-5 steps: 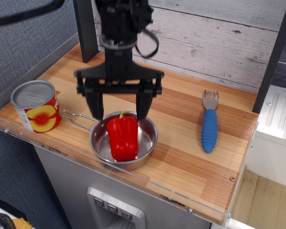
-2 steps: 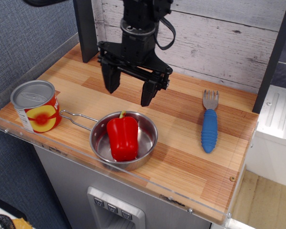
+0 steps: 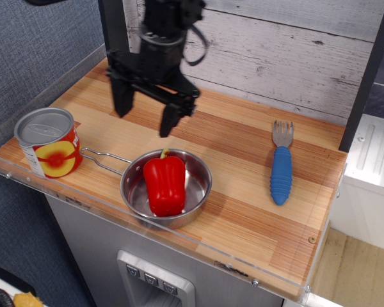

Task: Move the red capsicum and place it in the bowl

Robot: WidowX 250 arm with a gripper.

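The red capsicum (image 3: 164,185) lies inside the bowl (image 3: 197,192), a shiny steel pan with a thin wire handle (image 3: 102,158) pointing left, near the table's front edge. Its yellow-green stem points to the back. My gripper (image 3: 144,121) is open and empty. It hangs above the table behind and to the left of the bowl, clear of the capsicum. Its two black fingers (image 3: 168,120) stand wide apart.
A tin can (image 3: 48,142) with a red and yellow label stands at the front left, by the end of the bowl's handle. A blue-handled fork (image 3: 281,167) lies at the right. A grey plank wall (image 3: 288,51) backs the table.
The gripper has moved back from just above the capsicum in the bowl, then left. It has stayed open. The capsicum and the bowl have not moved.
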